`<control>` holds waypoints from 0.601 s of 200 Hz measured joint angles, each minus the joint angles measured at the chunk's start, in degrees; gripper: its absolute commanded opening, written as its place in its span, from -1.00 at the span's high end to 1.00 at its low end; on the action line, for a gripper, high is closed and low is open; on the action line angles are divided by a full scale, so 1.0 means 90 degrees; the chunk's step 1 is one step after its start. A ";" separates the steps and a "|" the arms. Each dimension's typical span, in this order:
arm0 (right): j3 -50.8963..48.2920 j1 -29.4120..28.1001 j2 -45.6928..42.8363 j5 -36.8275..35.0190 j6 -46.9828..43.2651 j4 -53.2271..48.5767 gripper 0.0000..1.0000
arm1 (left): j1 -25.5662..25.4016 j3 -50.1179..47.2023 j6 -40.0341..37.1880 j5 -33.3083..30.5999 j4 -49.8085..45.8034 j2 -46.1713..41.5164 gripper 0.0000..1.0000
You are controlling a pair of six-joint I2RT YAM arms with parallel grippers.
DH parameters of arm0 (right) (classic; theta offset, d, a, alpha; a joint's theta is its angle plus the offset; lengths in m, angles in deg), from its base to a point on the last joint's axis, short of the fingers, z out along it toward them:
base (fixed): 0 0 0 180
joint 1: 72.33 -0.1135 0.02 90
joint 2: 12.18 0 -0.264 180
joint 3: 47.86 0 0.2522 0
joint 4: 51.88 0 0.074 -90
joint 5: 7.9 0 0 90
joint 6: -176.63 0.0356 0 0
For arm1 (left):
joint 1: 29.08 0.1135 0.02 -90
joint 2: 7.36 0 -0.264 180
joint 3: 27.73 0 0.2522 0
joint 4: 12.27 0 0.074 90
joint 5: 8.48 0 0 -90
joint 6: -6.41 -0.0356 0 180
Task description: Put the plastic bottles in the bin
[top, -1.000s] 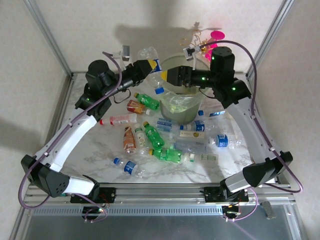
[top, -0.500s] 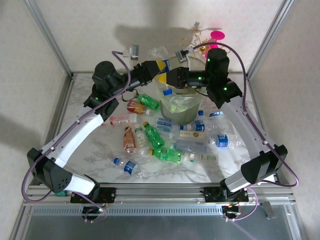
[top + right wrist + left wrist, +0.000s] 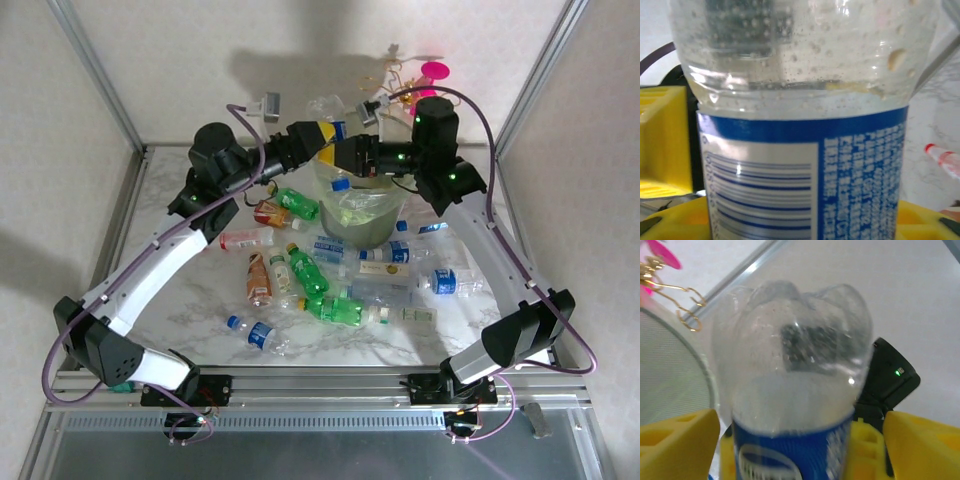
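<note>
While a clear bottle with a blue label [image 3: 322, 104] hangs cap-down over the bin [image 3: 375, 228], my two claws meet on it from opposite sides at the far end of the marble table [image 3: 190, 300]. My left claw [image 3: 320, 134] stands wide: on its wrist camera the yellow fingers [image 3: 677, 442] flank the bottle [image 3: 795, 390] with a gap on either side and touch nothing. My right claw [image 3: 342, 152] is narrowed onto the bottle's labelled waist. On its own wrist camera its yellow pads [image 3: 675, 220] press in from the lower corners against the bottle [image 3: 805, 125], and it carries the load alone, with one finger of the left claw [image 3: 662, 140] standing off to the side. The bottle's blue cap [image 3: 340, 184] dips inside the bin's rim, above the yellowish-green bag [image 3: 362, 210] that lines it.

On the near side of the bin, the other plastic bottles lie scattered on the marble. A green bottle [image 3: 298, 202] rests just beside the bin's left wall, and a red-labelled bottle [image 3: 240, 240] lies further left. An orange-brown bottle [image 3: 259, 278] lies next to a second green bottle [image 3: 308, 270]. A blue-labelled bottle [image 3: 445, 282] lies toward my right arm, and another blue-capped bottle [image 3: 258, 335] is the nearest to my bases. Behind the bin, against the wall, stands a pink-and-gold ornament [image 3: 430, 72].
</note>
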 measured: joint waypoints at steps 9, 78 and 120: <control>0.0002 0.0078 0.0000 -0.0257 -0.0131 -0.0175 0.04 | 0.0034 0.0010 -0.0219 -0.0333 -0.0260 -0.0119 -0.76; 0.1860 0.0250 0.0996 -0.4265 -0.1455 -0.2875 0.21 | 0.0206 -0.0117 -0.1426 -0.3512 -0.1921 -0.1729 -0.75; 0.2742 0.0189 0.2336 -0.6030 -0.1960 -0.4265 0.20 | 0.0206 -0.1018 -0.1668 -0.4012 -0.2227 -0.2208 -0.75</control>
